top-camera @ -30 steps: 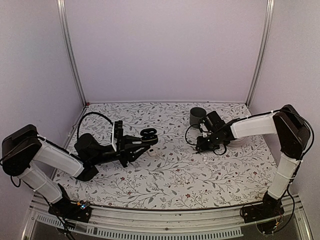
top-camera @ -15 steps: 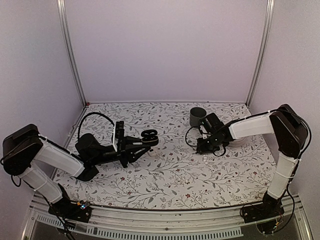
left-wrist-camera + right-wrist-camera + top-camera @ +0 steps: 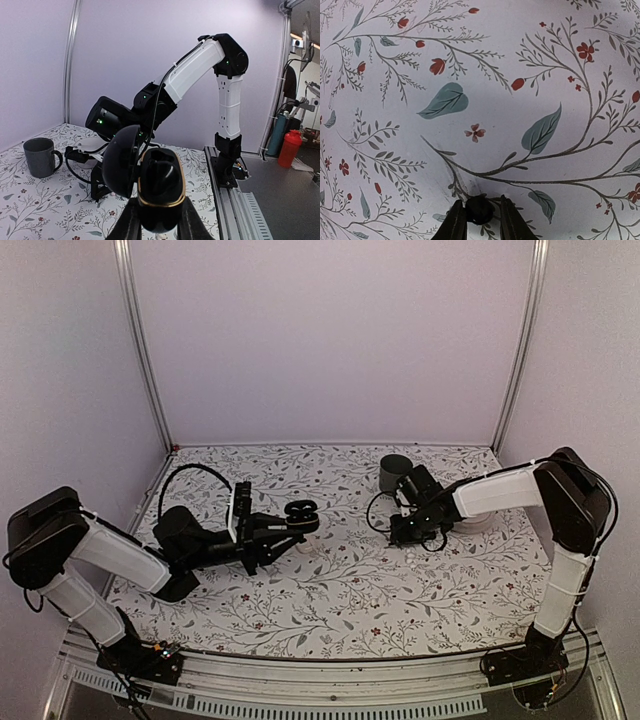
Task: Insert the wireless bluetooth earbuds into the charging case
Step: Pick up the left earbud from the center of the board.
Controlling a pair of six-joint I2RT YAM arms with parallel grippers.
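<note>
My left gripper (image 3: 288, 525) is shut on the black charging case (image 3: 299, 516) and holds it above the table. In the left wrist view the case (image 3: 161, 186) has a gold rim and its lid (image 3: 121, 161) hangs open to the left; the fingers (image 3: 127, 225) clamp its base. I cannot tell what lies in its dark wells. My right gripper (image 3: 403, 536) is down at the table surface. In the right wrist view its fingertips (image 3: 456, 222) close round a small black earbud (image 3: 479, 209) that rests on the floral cloth.
A grey mug (image 3: 393, 472) stands behind the right gripper and also shows in the left wrist view (image 3: 41, 157). A white dish (image 3: 474, 519) sits under the right forearm. A small pale object (image 3: 316, 549) lies on the cloth below the case.
The right gripper has shifted slightly left and lower onto the cloth. The left gripper with the case has dipped a little lower.
</note>
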